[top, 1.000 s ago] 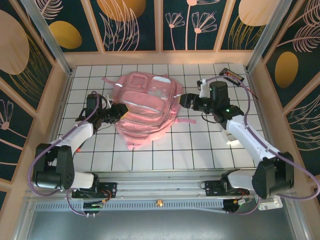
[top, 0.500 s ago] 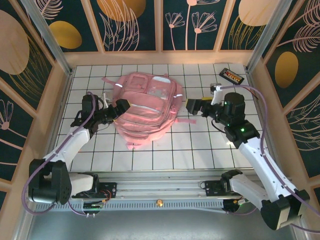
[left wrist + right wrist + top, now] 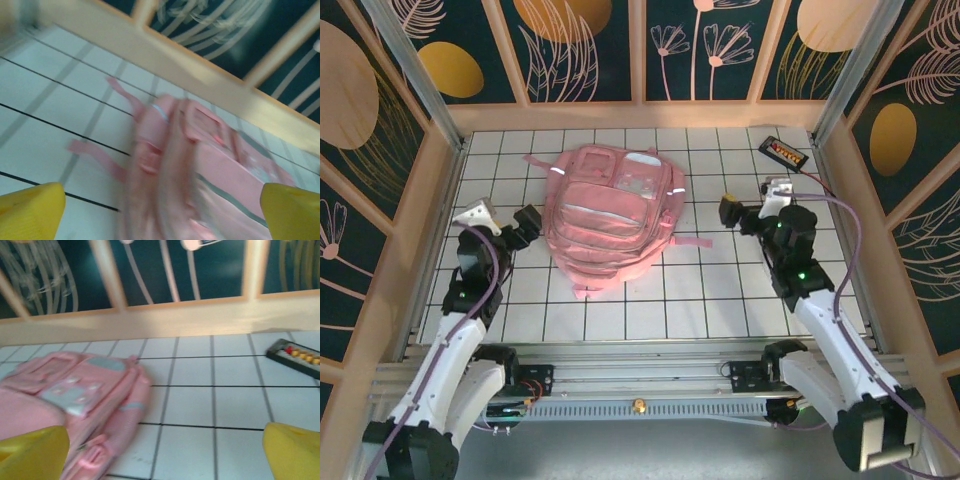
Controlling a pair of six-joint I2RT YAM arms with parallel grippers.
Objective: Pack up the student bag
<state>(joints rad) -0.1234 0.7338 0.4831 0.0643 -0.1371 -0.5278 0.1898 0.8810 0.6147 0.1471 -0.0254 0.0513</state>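
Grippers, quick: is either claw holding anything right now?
Left gripper: open, holding nothing.
Right gripper: open, holding nothing.

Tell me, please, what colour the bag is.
The bag is pink, clearest in the top external view.

White arms (image 3: 832,322), black joints (image 3: 790,228), purple cables (image 3: 860,240)

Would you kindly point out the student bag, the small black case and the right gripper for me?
student bag (image 3: 615,215), top external view, middle of its front panel.
small black case (image 3: 785,152), top external view, centre of its top face.
right gripper (image 3: 728,211), top external view, between its fingertips.
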